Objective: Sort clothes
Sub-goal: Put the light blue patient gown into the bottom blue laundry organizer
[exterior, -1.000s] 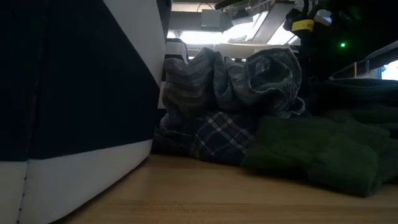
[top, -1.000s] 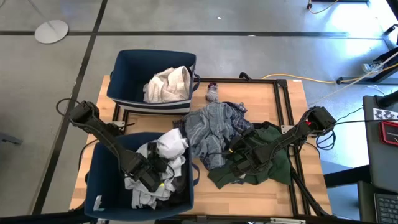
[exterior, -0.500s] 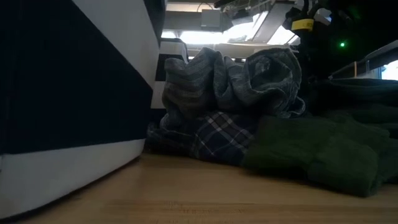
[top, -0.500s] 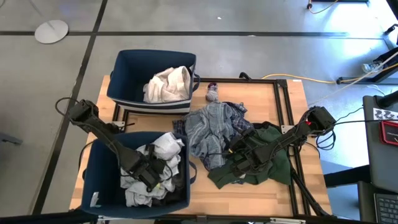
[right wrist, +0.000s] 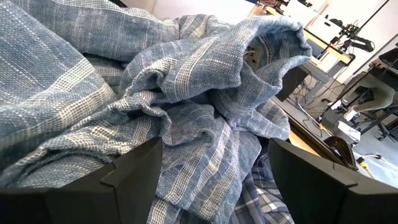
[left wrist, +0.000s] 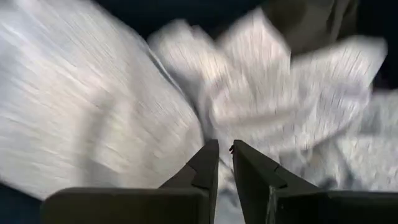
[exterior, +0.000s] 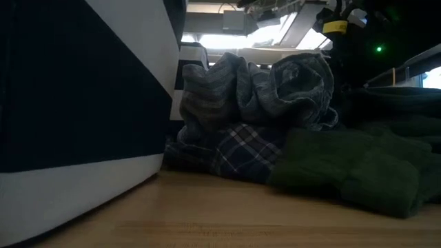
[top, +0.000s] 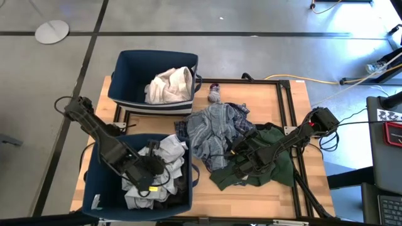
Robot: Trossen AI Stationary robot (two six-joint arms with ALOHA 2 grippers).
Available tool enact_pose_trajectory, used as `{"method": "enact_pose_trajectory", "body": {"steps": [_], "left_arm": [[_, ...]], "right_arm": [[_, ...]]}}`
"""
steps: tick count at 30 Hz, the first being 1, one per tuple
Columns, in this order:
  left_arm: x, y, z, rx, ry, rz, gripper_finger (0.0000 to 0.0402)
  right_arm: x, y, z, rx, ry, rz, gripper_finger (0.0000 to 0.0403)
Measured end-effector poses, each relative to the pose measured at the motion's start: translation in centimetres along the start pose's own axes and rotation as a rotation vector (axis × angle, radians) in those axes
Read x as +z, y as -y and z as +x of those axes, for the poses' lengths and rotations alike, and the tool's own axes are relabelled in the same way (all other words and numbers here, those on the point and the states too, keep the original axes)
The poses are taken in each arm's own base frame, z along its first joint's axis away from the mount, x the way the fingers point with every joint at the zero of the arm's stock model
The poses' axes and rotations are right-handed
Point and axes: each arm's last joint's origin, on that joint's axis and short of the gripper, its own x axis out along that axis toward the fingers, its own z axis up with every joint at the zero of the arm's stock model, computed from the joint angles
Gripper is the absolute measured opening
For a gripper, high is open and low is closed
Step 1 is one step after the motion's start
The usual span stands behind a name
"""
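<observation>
In the near bin (top: 94,182) the left gripper (top: 149,182) is sitting nearly clenched over white clothes (top: 168,150), right gripper (top: 242,152) gaping at the striped shirt (top: 213,125) mid-table: limp, light, pinch a raised fold

A light brown wooden table (top: 292,100) with a black metal frame stands on a grey floor. Two dark blue cloth bins sit on it: the far bin (top: 125,72) at the back and the near bin (top: 100,172) at the front. Beside them lie a grey-blue striped shirt (top: 213,129), a blue plaid cloth (exterior: 238,151), a dark green garment (top: 279,166) and a small grey-purple sock (top: 215,95).
</observation>
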Motion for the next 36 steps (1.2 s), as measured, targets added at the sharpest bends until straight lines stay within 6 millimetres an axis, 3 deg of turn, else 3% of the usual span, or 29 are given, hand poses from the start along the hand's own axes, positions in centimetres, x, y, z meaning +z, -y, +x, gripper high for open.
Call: {"method": "enact_pose_trajectory", "body": {"steps": [6, 12, 17, 24, 36], "left_arm": [[1.3, -0.9, -2.6, 0.126, 0.157, 0.004, 0.004], [1.8, -1.5, -2.6, 0.398, 0.285, 0.006, 0.004], [1.1, -1.9, -1.2, 0.549, 0.302, -0.014, 0.004], [-0.3, -1.1, 1.6, 0.52, 0.273, -0.039, 0.004], [-4.4, 0.3, 6.8, 0.461, 0.192, -0.014, 0.004]], "right_arm": [[0.0, 0.0, 0.0, 0.0, 0.0, 0.001, 0.0291], [0.0, 0.0, 0.0, 0.0, 0.0, 0.002, 0.0291], [0.0, 0.0, 0.0, 0.001, 0.001, 0.005, 0.0292], [0.0, 0.0, 0.0, 0.001, 0.002, 0.0, 0.0292], [0.1, -0.1, 0.0, 0.004, 0.003, 0.005, 0.0292]]}}
